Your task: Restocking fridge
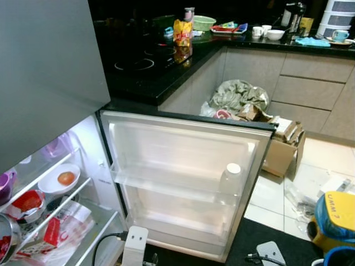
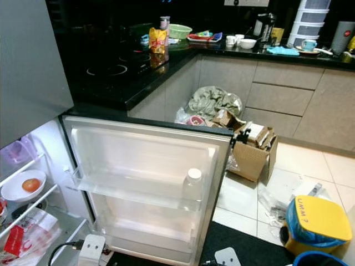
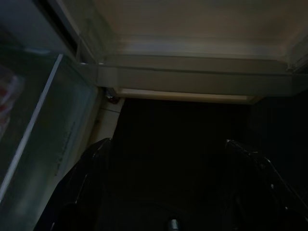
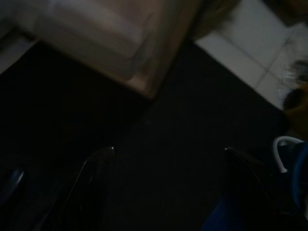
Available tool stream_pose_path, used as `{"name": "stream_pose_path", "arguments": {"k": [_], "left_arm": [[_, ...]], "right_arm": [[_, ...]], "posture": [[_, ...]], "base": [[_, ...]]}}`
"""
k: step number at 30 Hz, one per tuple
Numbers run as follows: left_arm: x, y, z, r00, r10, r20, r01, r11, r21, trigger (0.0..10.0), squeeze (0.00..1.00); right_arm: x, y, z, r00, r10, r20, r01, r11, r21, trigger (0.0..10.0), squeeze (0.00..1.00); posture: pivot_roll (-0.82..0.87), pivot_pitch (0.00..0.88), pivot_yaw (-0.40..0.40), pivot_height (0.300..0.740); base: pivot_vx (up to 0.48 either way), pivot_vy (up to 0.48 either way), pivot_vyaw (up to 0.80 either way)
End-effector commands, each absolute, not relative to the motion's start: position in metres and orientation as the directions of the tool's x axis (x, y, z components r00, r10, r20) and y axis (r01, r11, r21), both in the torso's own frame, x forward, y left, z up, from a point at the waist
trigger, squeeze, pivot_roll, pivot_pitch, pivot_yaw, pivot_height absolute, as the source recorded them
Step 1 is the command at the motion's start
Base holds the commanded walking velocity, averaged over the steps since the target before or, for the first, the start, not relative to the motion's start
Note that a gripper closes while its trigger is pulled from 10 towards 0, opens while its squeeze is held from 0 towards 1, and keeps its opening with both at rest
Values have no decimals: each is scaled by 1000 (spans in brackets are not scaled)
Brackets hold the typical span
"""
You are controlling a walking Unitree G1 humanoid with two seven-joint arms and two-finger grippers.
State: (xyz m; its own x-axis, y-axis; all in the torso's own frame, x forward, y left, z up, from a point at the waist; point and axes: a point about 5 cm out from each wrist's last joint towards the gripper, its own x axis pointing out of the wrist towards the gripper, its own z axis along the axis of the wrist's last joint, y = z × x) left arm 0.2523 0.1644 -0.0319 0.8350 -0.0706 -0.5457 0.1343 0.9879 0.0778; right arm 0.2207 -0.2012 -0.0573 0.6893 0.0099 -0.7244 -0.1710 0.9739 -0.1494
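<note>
- The fridge stands open at the left, its shelves lit.
- On the middle shelf sits a white bowl with an orange-red fruit in it; a purple cup is at the far left edge.
- Next to the bowl is a red-lidded tub and, on the bottom shelf, a red-and-white carton lying among clear bags.
- The fridge door swings wide toward the camera; its racks are pale and mostly bare.
- A clear bottle with a white cap stands upright in the door's upper rack, at the rack's right end.
- The left gripper hangs low by the foot of the door over a dark mat; its two fingers are spread apart with nothing between them (the view is dim).
- The right gripper hangs over the same dark mat, near the door's corner; its fingers are likewise parted and hold nothing.
- Behind the door a black counter carries a yellow snack bag, a green bowl and some cups.
- On the tiled floor beyond are a crumpled grey cloth and an open cardboard box.
- At the far right stands a yellow bin with a yellow lid.
</note>
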Motion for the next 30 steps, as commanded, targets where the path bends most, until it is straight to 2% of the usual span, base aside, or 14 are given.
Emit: {"name": "stream_pose_path", "arguments": {"k": [1, 21, 30], "left_arm": [[244, 165, -39, 820, -62, -569, 123, 990, 68, 10000, 0], [241, 167, -41, 814, -58, -578, 119, 991, 68, 10000, 0], [239, 171, -42, 814, -35, -580, 81, 995, 53, 10000, 0]], "right_arm": [[220, -200, -58, 690, 20, -723, -185, 971, -150, 10000, 0], [221, -200, -58, 689, 42, -724, -210, 967, -144, 10000, 0], [221, -195, -58, 685, 75, -725, -215, 971, -103, 10000, 0]], "posture": [[-52, 105, 2, 740], [-51, 99, -2, 740], [-51, 105, -3, 740]], "base": [[0, -480, 594], [0, -480, 787], [0, -29, 0]]}}
